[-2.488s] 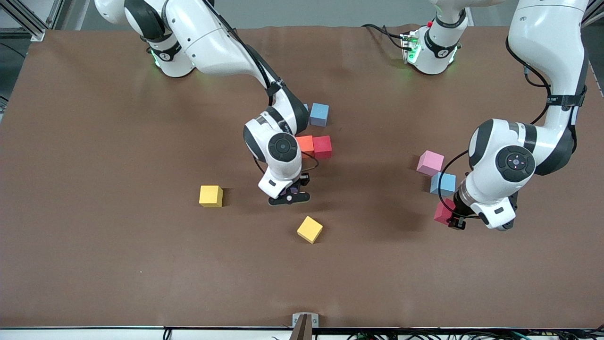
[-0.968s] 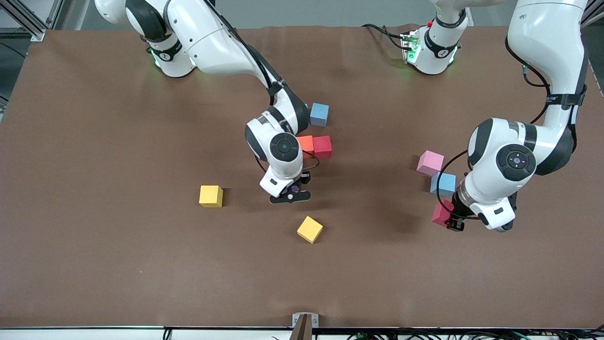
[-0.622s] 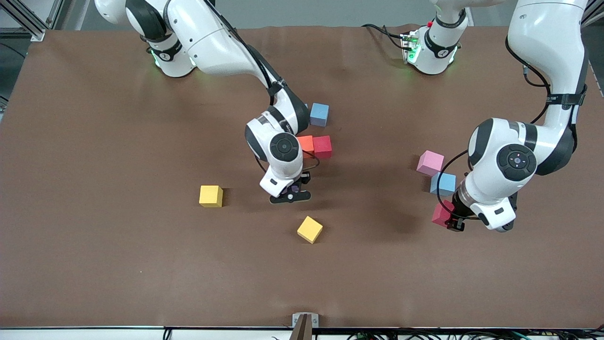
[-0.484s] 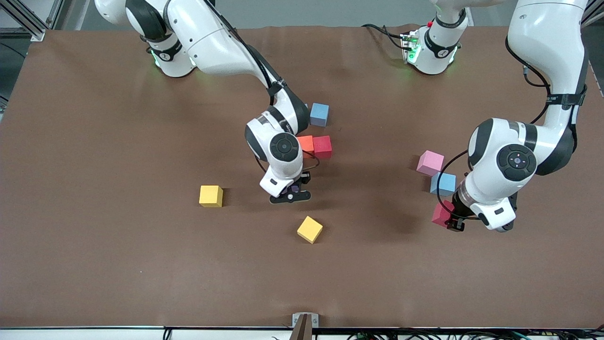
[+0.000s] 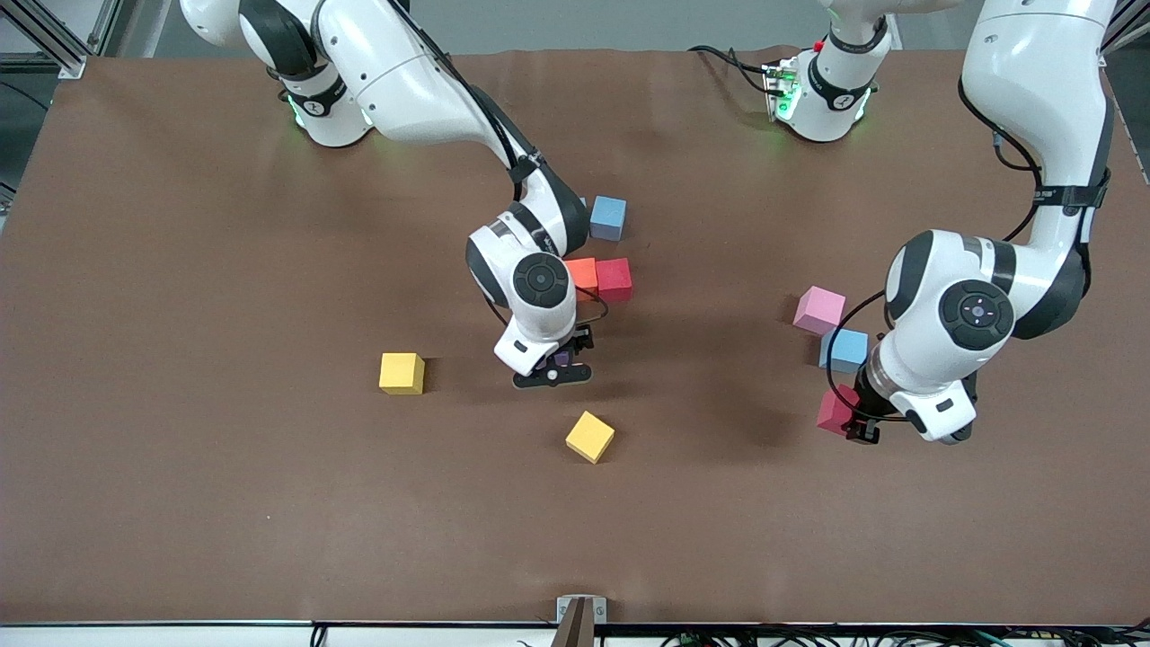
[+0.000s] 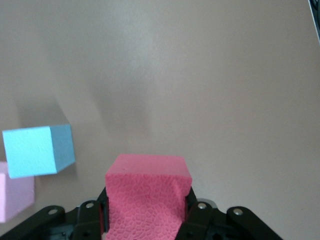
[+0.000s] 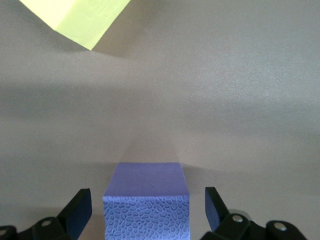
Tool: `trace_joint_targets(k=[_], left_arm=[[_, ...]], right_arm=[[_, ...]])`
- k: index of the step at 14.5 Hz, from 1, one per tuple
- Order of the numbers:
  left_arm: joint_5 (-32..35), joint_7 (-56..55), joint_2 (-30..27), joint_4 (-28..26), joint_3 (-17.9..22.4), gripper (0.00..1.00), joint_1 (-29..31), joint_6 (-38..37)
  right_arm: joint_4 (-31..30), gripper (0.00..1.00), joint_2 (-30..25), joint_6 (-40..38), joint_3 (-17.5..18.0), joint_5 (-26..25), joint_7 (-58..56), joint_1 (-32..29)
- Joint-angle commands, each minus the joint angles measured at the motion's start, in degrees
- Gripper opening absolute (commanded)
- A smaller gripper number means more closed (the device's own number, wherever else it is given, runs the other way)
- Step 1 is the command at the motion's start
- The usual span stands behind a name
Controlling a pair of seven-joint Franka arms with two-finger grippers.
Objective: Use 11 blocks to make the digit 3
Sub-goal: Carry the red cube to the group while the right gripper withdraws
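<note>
My left gripper (image 5: pixel 853 420) is shut on a red block (image 5: pixel 833 410), well above the table beside a light blue block (image 5: pixel 845 350) and a pink block (image 5: pixel 819 310). In the left wrist view the fingers (image 6: pixel 92 220) squeeze the red block (image 6: pixel 147 195); the light blue block (image 6: pixel 37 150) and the pink one (image 6: pixel 14 197) show beside it. My right gripper (image 5: pixel 555 368) is open around a purple block (image 5: pixel 561 358); in the right wrist view the purple block (image 7: pixel 146 200) sits on the table with gaps to both fingers (image 7: pixel 80 210). Orange (image 5: pixel 582 272), red (image 5: pixel 614 278) and light blue (image 5: pixel 608 217) blocks lie beside the right arm, which hides any other blocks.
Two yellow cubes lie on the brown table: one (image 5: pixel 402 373) toward the right arm's end from the right gripper, one (image 5: pixel 590 437) nearer to the front camera than it, also in the right wrist view (image 7: pixel 80 20).
My left gripper has shifted slightly toward the right arm's end with the red block in it. The right gripper has stayed around the purple block.
</note>
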Motion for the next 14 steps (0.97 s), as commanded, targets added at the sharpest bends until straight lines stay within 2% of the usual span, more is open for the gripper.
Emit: trace_joint_targets(k=[1, 6, 11, 14], left_arm=[[-1.02, -7.52, 2.48, 3.28, -0.08, 0.38, -3.08, -0.95], [-1.81, -29.13, 6.08, 6.53, 0.1, 0.38, -8.97, -0.95], [-1.81, -38.03, 7.58, 6.71, 0.1, 0.38, -12.05, -0.69], [-1.81, -45.32, 10.21, 9.42, 0.27, 0.38, -15.65, -0.6]], right_arm=[[-0.21, 1.0, -0.35, 0.07, -0.17, 0.47, -0.37, 0.12], [0.05, 1.0, -2.98, -4.32, -0.34, 0.56, -2.65, -0.84], [-0.04, 1.0, -9.22, -13.19, -0.26, 0.56, -6.25, -5.05], [-0.04, 1.0, -12.65, -17.58, -0.78, 0.21, -7.05, -7.87]])
